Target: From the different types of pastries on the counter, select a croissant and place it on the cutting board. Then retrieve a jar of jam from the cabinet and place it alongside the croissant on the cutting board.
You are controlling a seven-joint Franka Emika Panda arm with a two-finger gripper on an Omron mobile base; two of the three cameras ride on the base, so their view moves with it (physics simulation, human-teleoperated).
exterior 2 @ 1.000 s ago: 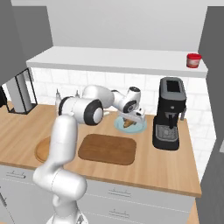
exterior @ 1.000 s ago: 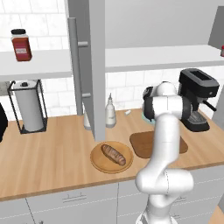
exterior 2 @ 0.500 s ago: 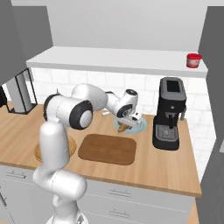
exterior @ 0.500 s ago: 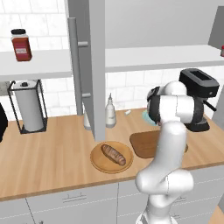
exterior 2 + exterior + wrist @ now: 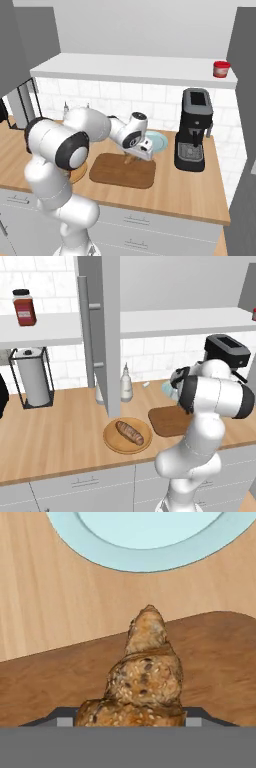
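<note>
Spanning the width of both base views, the counter [image 5: 55,431] carries everything else. The cabinet [image 5: 102,331] shows 1 grey door and its bar handle in the left base view, with a black-lidded jar [image 5: 24,307] on its white shelf; the right base view instead shows the jar of jam [image 5: 220,69] at the far end of that shelf, above the coffee machine [image 5: 194,130]. The left base view gives the paper-towel holder [image 5: 31,377], the round wooden plate [image 5: 127,436] with the baguette-like loaf [image 5: 130,432] on it, and a white bottle [image 5: 126,384]. The cutting board [image 5: 123,170] lies between that plate and the coffee machine, with the light-blue plate [image 5: 150,542] just beyond its far edge. In the hand view the gripper [image 5: 127,718] clasps the croissant [image 5: 142,679] between its 2 fingers, above the board's far edge.
</note>
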